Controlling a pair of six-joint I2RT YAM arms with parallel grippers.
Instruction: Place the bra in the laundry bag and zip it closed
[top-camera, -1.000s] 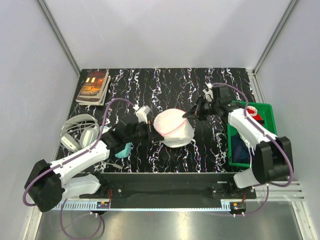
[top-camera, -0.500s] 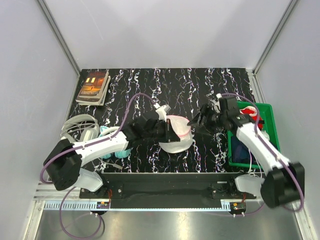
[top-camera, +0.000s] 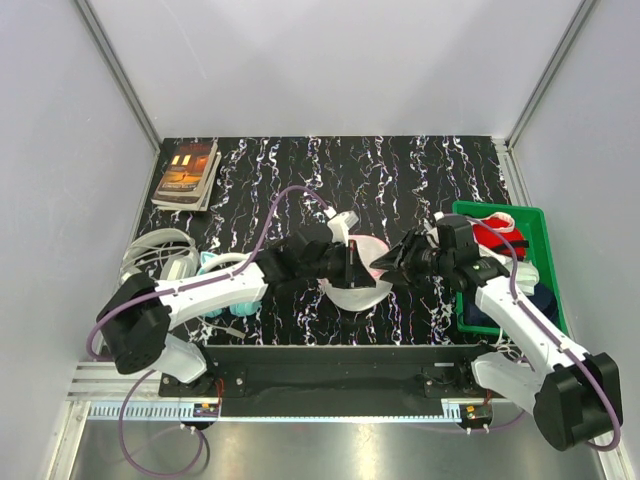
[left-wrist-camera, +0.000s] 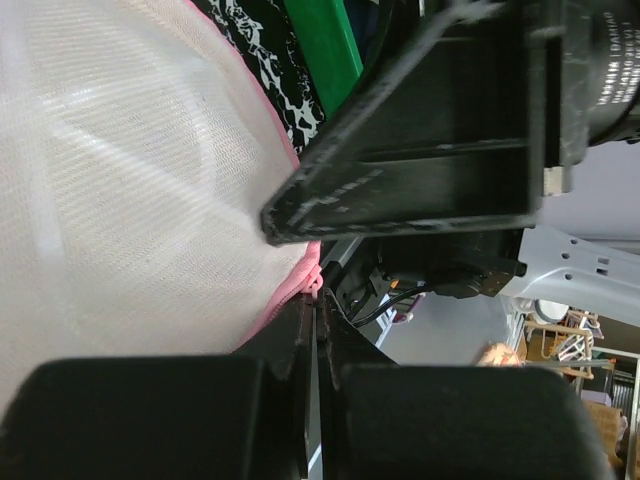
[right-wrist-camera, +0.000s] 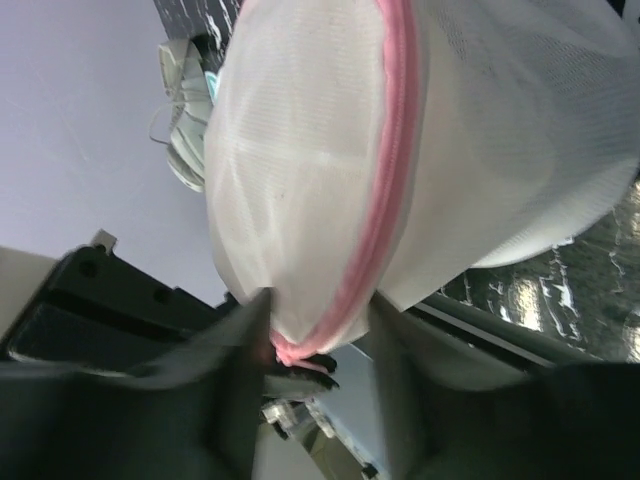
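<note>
The laundry bag (top-camera: 343, 294), round white mesh with pink zip trim, lies mid-table between both arms, its halves together. My left gripper (top-camera: 360, 268) is shut on the small zip pull (left-wrist-camera: 319, 278) at the bag's (left-wrist-camera: 130, 180) pink rim. My right gripper (top-camera: 386, 262) faces it from the right. Its blurred fingers (right-wrist-camera: 245, 335) stand apart on either side of the bag's (right-wrist-camera: 320, 170) trimmed edge. The bra shows in no view.
A green bin (top-camera: 540, 225) with red and white clothes stands at the right edge, behind the right arm. White and teal headphones (top-camera: 160, 265) lie at the left. Books (top-camera: 187, 172) sit at the back left corner.
The left arm has pulled along the bag's rim to the right. The right arm has swung down toward the front, and its gripper, shut before, now stands apart over the bag's edge.
</note>
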